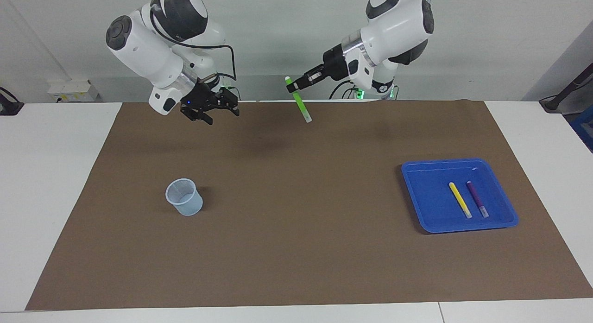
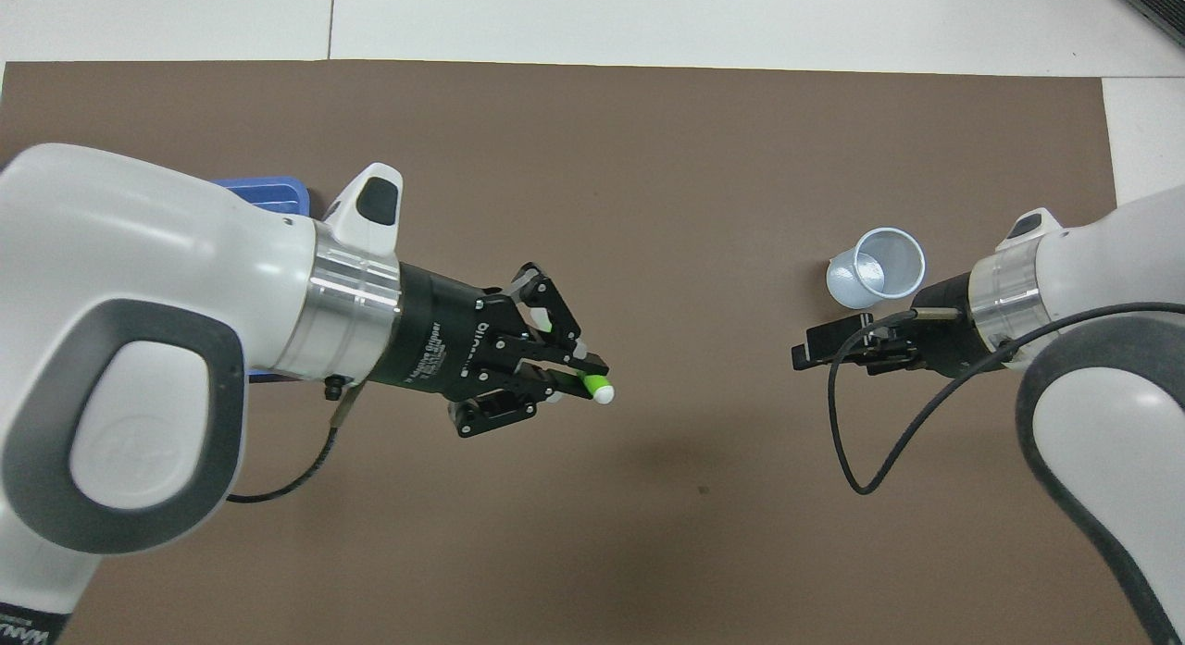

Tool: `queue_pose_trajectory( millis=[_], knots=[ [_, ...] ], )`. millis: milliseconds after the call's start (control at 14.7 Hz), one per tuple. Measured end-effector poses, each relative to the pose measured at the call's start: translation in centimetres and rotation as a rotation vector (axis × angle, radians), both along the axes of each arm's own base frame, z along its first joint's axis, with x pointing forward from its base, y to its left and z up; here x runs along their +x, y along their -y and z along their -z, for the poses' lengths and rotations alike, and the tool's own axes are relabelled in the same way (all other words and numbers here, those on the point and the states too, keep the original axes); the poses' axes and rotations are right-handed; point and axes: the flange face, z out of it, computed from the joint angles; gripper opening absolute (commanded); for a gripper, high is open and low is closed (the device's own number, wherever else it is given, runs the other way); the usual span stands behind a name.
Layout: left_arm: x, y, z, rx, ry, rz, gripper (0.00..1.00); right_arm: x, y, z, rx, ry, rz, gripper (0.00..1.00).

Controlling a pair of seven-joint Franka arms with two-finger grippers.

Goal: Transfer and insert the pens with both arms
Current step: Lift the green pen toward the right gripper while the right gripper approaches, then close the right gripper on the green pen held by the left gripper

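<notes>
Green pen [image 1: 299,102] clamped in left gripper [image 1: 293,87] jaws; right gripper [image 1: 222,107] jaws wide, both raised.

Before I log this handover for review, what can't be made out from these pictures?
- Overhead view: the left arm hides most of the blue tray, so the yellow pen and purple pen show only in the facing view.
- Overhead view: the green pen is mostly hidden in the left hand; only its tip and part of its other end show.
- Facing view: exactly where the right hand sits over the mat.
</notes>
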Motion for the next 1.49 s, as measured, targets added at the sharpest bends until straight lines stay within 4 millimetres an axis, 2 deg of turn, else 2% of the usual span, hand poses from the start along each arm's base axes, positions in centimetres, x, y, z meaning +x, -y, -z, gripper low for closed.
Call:
queue_pose_trajectory(
  millis=[136, 475, 611, 815, 951, 1087, 1223, 1358, 1494],
  knots=[
    [-1.0, 1.8, -0.2, -0.01, 0.012, -0.014, 0.0, 0.2, 0.7, -0.3, 0.007, 0.013, -0.019, 1.0],
    [-4.1, 5.4, -0.9, -0.026, 0.04, 0.03, 0.0, 0.4, 5.7, -0.5, 0.043, 0.012, -0.095, 1.0],
    [-5.9, 7.2, -1.1, -0.039, 0.069, 0.039, 0.0, 0.5, 6.3, -0.7, 0.048, 0.01, -0.102, 1.0],
    [-9.7, 10.5, 0.3, -0.057, 0.156, 0.043, 0.0, 0.4, 5.8, -1.2, 0.097, -0.006, -0.103, 1.0],
    [-13.0, 12.5, 1.2, -0.069, 0.226, 0.076, 0.0, 0.5, 6.5, -1.5, 0.116, -0.007, -0.084, 1.0],
    [-14.7, 13.2, 1.5, -0.078, 0.288, 0.12, 0.0, 0.7, 8.5, -1.5, 0.122, -0.01, -0.047, 1.0],
    [-14.7, 12.9, 1.6, -0.082, 0.342, 0.158, 0.0, 0.6, 10.2, -1.2, 0.13, -0.028, -0.019, 1.0],
    [-14.6, 12.6, 1.8, -0.082, 0.374, 0.181, 0.0, 0.6, 10.6, -0.8, 0.152, -0.05, -0.012, 1.0],
    [-14.7, 12.5, 2.0, -0.081, 0.396, 0.2, 0.0, 0.6, 10.0, -0.6, 0.172, -0.068, -0.021, 1.0]
  ],
)
